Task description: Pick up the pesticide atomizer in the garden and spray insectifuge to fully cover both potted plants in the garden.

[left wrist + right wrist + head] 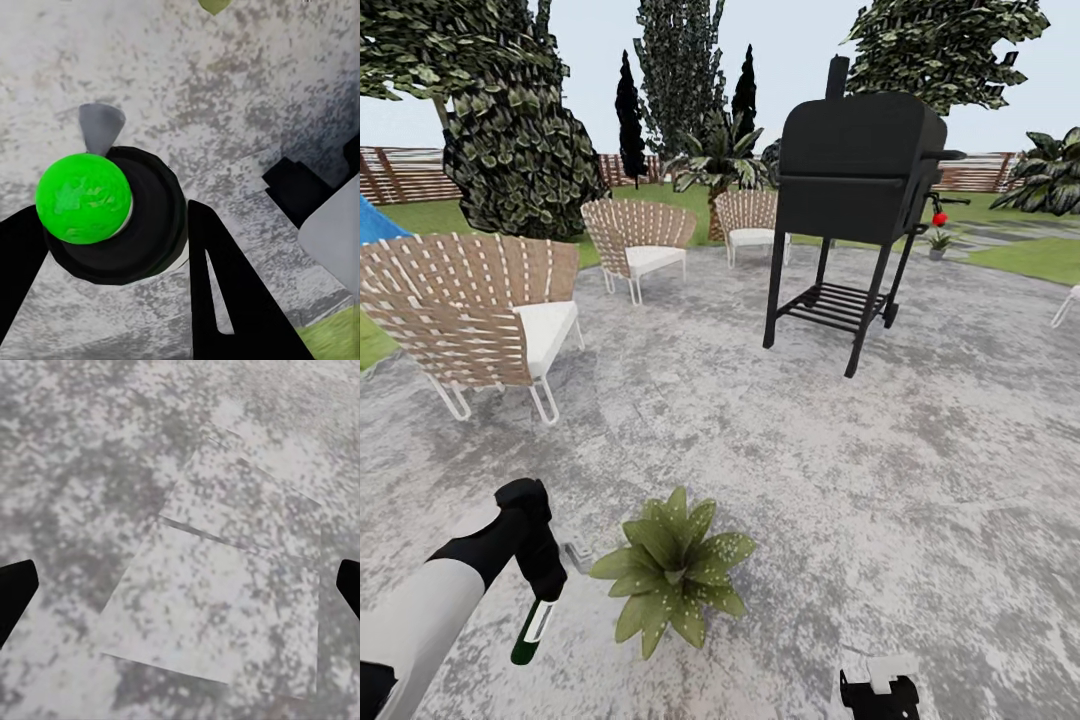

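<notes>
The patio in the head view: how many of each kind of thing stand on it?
Woven chairs: 4
Black barbecue smoker: 1
Potted plant with spotted leaves: 1
Total: 6

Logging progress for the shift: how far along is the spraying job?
Pickup looks done: the left gripper holds the pesticide atomizer beside one potted plant. Whether that plant has been sprayed can't be told. A second small potted plant sits far off past the grill, still to reach.
</notes>
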You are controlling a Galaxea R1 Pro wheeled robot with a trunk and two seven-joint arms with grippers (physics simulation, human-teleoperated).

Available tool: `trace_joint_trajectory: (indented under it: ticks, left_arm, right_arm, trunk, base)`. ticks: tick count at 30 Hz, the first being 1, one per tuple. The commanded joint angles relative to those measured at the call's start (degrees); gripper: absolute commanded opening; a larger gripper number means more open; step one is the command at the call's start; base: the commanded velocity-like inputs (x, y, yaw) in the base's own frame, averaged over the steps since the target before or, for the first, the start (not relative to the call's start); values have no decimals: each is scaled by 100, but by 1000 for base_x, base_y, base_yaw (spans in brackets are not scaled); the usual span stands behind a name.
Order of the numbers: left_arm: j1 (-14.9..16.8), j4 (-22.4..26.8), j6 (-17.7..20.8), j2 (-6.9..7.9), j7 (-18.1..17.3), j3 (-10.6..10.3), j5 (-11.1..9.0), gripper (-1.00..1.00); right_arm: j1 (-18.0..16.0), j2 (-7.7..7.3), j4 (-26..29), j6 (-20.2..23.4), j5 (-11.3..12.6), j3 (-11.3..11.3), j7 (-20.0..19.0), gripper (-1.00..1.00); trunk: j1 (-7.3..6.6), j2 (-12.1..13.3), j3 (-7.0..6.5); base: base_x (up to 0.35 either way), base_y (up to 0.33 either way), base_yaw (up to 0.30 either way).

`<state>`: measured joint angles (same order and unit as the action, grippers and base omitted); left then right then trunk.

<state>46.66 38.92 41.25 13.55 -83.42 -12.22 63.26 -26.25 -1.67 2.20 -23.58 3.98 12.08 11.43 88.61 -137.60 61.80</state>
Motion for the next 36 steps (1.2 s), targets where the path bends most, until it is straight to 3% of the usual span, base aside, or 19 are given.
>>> trace_joint_trajectory:
  ticks: [1,5,6,8,16,22,29,31,32,34,36]
  left_arm:
    - [-3,9,57,1,-33,19,22,-100]
    - [-11,10,50,9,-5,60,20,-100]
    - [-15,4,50,7,220,58,20,-100]
    - [-16,-2,49,7,330,61,16,-100]
    - [-25,-9,41,24,344,61,11,-100]
    - [-37,-21,42,19,360,55,16,-100]
    - [-44,-11,41,16,368,53,17,-100]
    - [-205,-4,32,35,556,72,18,-100]
    - [-395,-6,-17,86,932,200,6,-100]
    - [-472,-13,-333,131,1056,553,-10,-100]
    - [-503,-45,-935,158,1103,1318,-3,-100]
  right_arm:
    - [-3,0,-2,-15,41,53,17,100]
    - [-3,0,-2,-15,41,52,17,100]
    - [-3,0,-1,-15,41,50,17,100]
    - [-3,0,-1,-15,41,51,17,100]
    - [-3,0,-5,-15,41,58,17,100]
    - [-3,0,-9,-15,41,58,17,100]
    - [-3,-3,-9,-15,41,58,17,100]
    - [-3,-1,-11,-15,41,58,17,100]
    - [-3,0,-16,-15,41,62,17,100]
    - [-3,0,-23,-15,41,65,17,100]
    - [-3,0,-26,-15,41,67,17,100]
  trunk:
    - [21,-42,26]
    - [109,-203,116]
    - [131,-243,143]
    - [174,-323,197]
    - [311,-566,422]
    - [311,-566,441]
    - [311,-566,441]
    - [311,-566,441]
    - [311,-566,441]
    - [311,-566,441]
    - [311,-566,441]
  base:
    - [0,0,0]
    - [0,0,0]
    - [0,0,0]
    - [0,0,0]
    - [0,0,0]
    - [64,56,-18]
    - [94,179,-256]
    - [2,17,-169]
    - [0,2,-16]
    - [0,1,-5]
    - [0,0,-1]
